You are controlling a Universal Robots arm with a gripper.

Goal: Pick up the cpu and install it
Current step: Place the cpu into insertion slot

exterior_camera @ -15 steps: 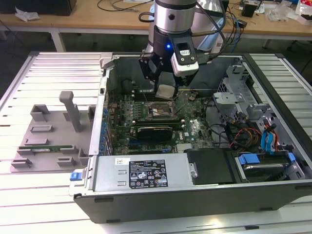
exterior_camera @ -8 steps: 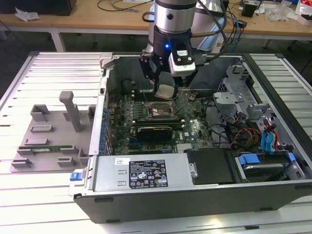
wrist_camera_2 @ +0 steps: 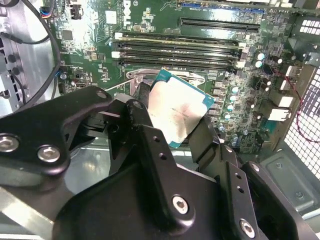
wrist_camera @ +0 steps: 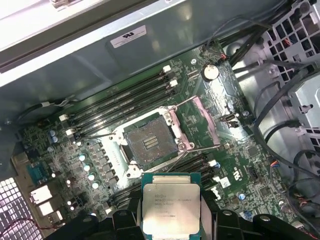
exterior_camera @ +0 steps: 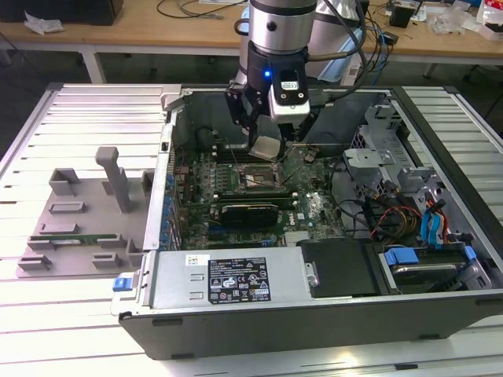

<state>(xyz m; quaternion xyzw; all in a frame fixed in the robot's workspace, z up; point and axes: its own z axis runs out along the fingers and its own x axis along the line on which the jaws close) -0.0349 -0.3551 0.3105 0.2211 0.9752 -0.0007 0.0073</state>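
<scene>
So the gripper [exterior_camera: 267, 144] has the cpu [exterior_camera: 267, 148] clamped between its jaws, one jaw on each of two opposite edges, hanging inside the open computer case [exterior_camera: 314, 314].

The chip itself is a small flat square with a shiny silver-grey metal lid. In the second wrist view the cpu [wrist_camera_2: 177, 112] looks a bit smudged and glary on top, with a thin teal-green edge peeking out around the lid. The black fingers [wrist_camera_2: 205, 134] hug it on either side. In the first wrist view the cpu [wrist_camera: 171, 207] shows some small print on the lid and sits square between the jaws. From the exterior view it looks slightly tilted.

The socket [wrist_camera: 150, 142] is below the jaws and a little beyond their tips, well clear of the chip. Its contact field is bare and its metal frame is swung open. The memory slots [wrist_camera: 125, 95] run just past the socket, farther from the jaws. A memory module stands in a slot beside the socket, apart from the jaws.
</scene>
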